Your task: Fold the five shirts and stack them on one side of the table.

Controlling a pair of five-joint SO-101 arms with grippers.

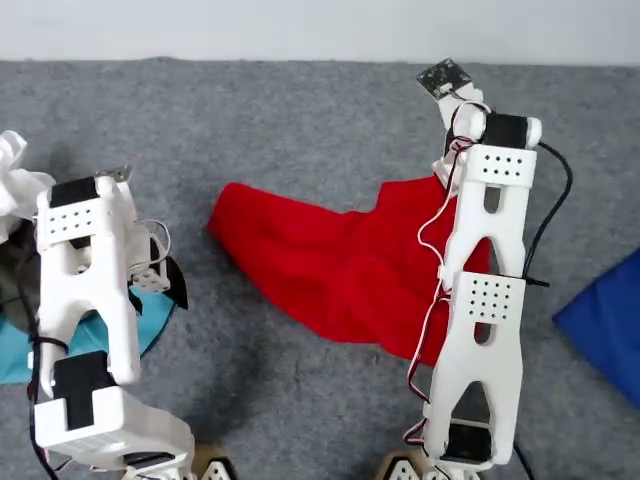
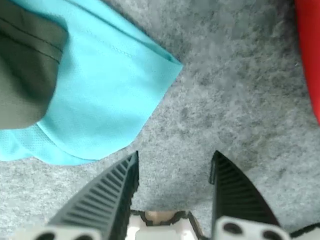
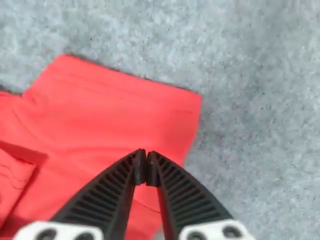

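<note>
Matt cloth shirt (image 1: 330, 270) on rough, fuzzy felt (image 1: 300, 120).

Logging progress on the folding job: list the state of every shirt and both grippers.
red shirt: unfolded, rumpled, mid-table.
teal shirt: flat, under the dark shirt.
dark shirt: lying on the teal shirt.
white shirt: bunched up beside that pile.
blue shirt: flat, partly out of view.
left gripper: open, over bare table.
right gripper: shut, over the red shirt.
</note>
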